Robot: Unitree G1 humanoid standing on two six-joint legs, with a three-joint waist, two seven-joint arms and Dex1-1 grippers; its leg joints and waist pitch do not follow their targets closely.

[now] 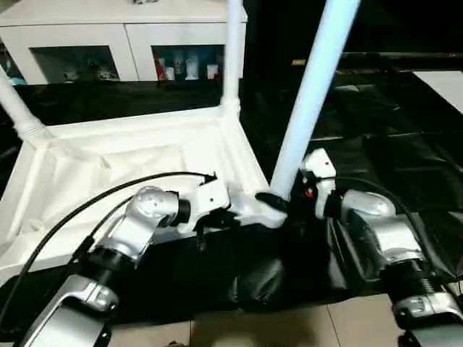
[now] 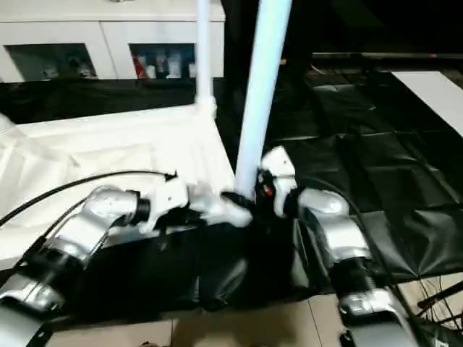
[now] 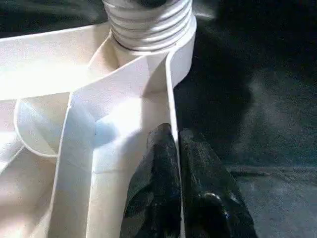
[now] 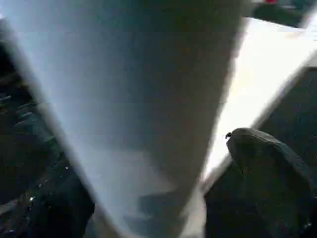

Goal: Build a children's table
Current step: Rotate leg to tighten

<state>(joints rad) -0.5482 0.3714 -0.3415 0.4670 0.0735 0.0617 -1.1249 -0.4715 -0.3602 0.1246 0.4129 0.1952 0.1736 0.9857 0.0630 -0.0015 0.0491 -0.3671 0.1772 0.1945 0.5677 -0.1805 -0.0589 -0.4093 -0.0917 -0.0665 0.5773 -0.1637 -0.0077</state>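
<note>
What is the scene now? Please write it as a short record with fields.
tabletop: white, upside down on black cloth
near corner leg: tilted in its socket
far corner leg: upright
far left leg: leaning outward
left gripper: shut on the tabletop rim
right gripper: fingers around the near leg's base
background: white cabinet

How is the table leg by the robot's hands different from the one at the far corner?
The near leg leans and looks thicker and bluish; the far leg stands upright, thinner and whiter. The right gripper sits at the near leg's base; nothing touches the far leg. Both rise from the upturned tabletop's corners.
</note>
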